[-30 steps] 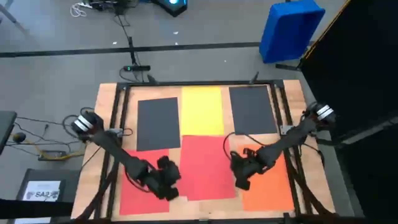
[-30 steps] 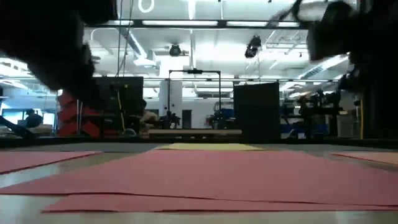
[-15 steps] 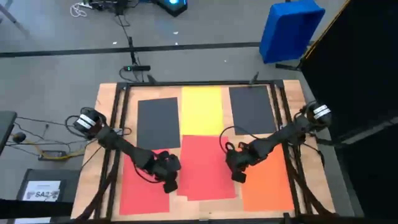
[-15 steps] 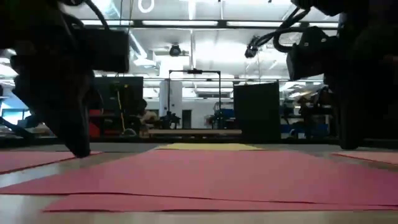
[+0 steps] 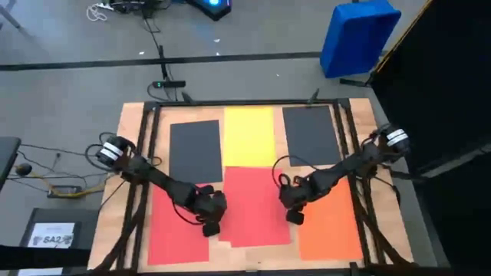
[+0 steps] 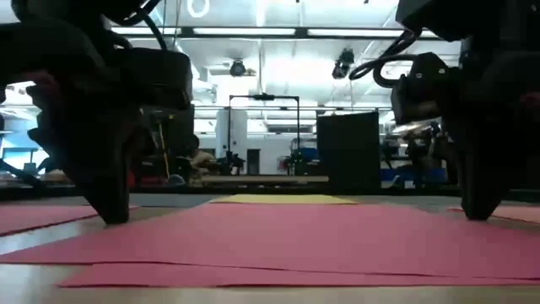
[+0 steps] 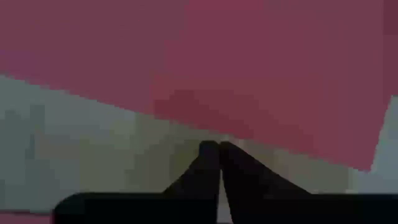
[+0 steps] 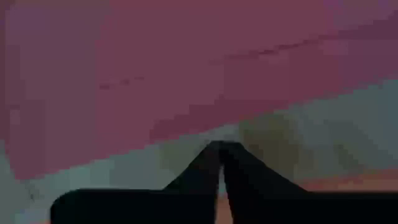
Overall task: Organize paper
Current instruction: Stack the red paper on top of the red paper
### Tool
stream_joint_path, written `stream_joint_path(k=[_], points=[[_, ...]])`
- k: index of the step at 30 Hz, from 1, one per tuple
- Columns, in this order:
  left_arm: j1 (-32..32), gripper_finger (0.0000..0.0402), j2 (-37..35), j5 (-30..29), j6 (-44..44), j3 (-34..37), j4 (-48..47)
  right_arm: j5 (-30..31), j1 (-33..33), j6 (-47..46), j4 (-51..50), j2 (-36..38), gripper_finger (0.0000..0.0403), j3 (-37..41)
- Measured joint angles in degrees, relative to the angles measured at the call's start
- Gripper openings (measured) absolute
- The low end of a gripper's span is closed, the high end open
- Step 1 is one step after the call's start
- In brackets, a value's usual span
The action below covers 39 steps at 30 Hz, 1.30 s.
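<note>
Seven sheets lie flat on the wooden table: two dark grey sheets (image 5: pixel 194 151) (image 5: pixel 311 135) with a yellow sheet (image 5: pixel 248 136) between them along the far side. Nearer lie a left red sheet (image 5: pixel 175 230), two overlapping middle red sheets (image 5: pixel 253 205) and an orange sheet (image 5: pixel 330 224). My left gripper (image 5: pixel 211 224) (image 7: pixel 219 147) is shut and points down at the middle red sheets' left edge. My right gripper (image 5: pixel 294 215) (image 8: pixel 219 147) is shut and points down at those sheets' right edge, in the bare strip beside the orange sheet. My left gripper comes from above with shut fingertips (image 6: pixel 114 218) down at the table top, right beside the middle red sheets' left edge (image 7: pixel 186 124); whether they touch the paper I cannot tell. My right gripper likewise stands with shut fingertips (image 6: pixel 475 213) at the table top beside those sheets' right edge (image 8: pixel 186 127); touch on the paper cannot be told.
A dark frame (image 5: pixel 230 103) runs round the table top. A blue bin (image 5: pixel 357 34) stands on the floor beyond the far right corner. A white-labelled dark box (image 5: pixel 50 234) sits left of the table. Cables trail on the floor at the left.
Both grippers have come down from well above the table to the table top. The left one has shifted a little toward the table's right, the right one a little toward its left, each closing in on the middle red sheets. The sheets have stayed put.
</note>
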<state>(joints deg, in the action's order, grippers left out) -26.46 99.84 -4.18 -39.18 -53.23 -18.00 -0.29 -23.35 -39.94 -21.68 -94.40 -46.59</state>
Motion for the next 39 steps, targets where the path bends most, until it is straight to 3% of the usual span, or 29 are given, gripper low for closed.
stream_joint_path(k=[11,18,34,39], points=[[0.0,0.0000,7.7,2.9,1.6,-7.3,0.2,-0.9,0.0,-0.1,2.4,-0.2,0.0000,0.1],[-0.1,0.0000,7.7,2.8,1.7,-10.3,-3.6,-1.1,0.0,-0.3,2.5,-0.2,0.0000,0.1],[-0.2,0.0000,4.8,3.2,1.6,-10.2,-8.4,-2.6,0.0,-0.5,1.0,1.9,0.0000,0.1],[-0.1,0.0000,1.8,-2.4,3.7,-10.2,-13.0,-0.6,1.2,0.3,-1.6,4.1,0.0000,0.1]])
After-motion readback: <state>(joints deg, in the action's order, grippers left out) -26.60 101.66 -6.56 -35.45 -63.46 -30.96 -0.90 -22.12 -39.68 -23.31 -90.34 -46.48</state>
